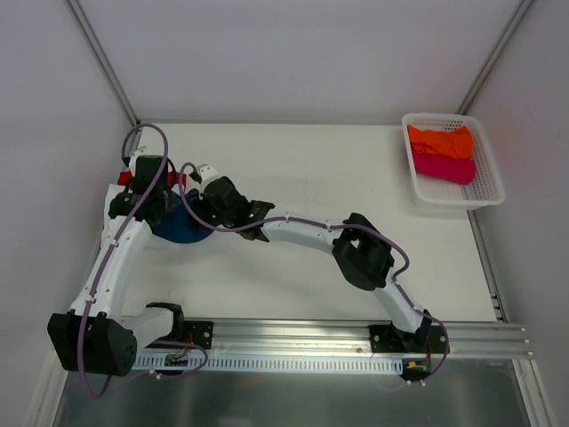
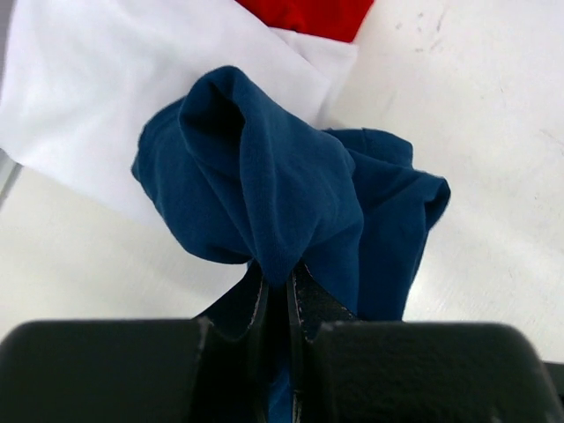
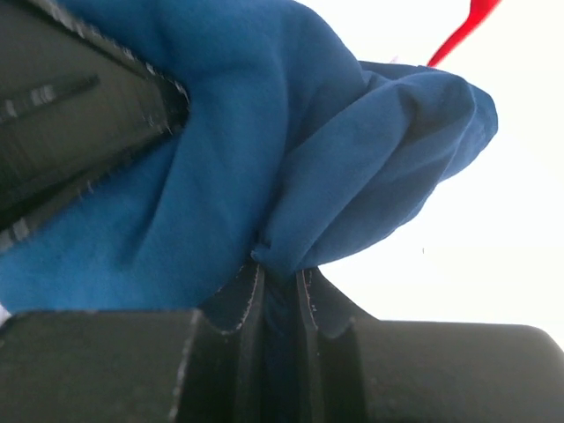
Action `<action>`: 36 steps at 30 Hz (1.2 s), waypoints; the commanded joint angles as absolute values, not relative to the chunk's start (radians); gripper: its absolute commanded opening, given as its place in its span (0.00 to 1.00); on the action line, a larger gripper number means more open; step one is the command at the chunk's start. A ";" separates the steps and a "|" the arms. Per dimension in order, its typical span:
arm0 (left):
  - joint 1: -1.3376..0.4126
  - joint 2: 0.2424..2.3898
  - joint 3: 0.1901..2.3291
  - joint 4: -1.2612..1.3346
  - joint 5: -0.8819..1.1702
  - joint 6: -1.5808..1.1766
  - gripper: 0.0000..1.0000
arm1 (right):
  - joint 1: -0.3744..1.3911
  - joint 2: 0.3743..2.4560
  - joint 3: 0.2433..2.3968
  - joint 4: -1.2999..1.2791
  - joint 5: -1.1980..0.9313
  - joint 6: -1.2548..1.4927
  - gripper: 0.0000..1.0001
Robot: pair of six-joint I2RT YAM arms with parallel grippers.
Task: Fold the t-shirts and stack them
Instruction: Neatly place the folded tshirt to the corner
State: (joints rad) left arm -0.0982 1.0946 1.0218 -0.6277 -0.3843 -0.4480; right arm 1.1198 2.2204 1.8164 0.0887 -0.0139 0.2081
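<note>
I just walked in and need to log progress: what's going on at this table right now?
At the left side of the table, the left fingers and the right fingers are each shut on a bunched fold of the navy t-shirt, which is already folded. A white t-shirt and a red t-shirt lie next to it. At the far right, an orange t-shirt and a magenta t-shirt sit in the white basket.

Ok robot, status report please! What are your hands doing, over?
Left gripper shut on navy t-shirt. Right gripper shut on it too. Shirt already folded. White t-shirt and red t-shirt close by.
</note>
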 commanded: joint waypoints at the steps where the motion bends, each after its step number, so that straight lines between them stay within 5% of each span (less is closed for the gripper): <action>1: -0.034 1.129 1.136 -0.594 -0.362 -0.390 0.00 | 1.140 2.224 1.894 0.083 -0.075 0.173 0.01; 10: 0.161 1.270 1.338 -0.592 -0.278 -0.278 0.00 | 1.149 2.322 2.078 0.097 -0.080 0.129 0.01; 18: 0.227 1.333 1.428 -0.592 -0.259 -0.241 0.00 | 1.134 2.493 2.454 -0.018 -0.121 0.075 0.00; 29: 0.268 1.407 1.272 -0.592 -0.324 -0.268 0.00 | 1.160 2.546 2.255 0.017 -0.235 0.095 0.01; 36: 0.377 1.466 1.362 -0.595 -0.249 -0.307 0.00 | 1.193 2.582 2.283 0.005 -0.238 0.081 0.00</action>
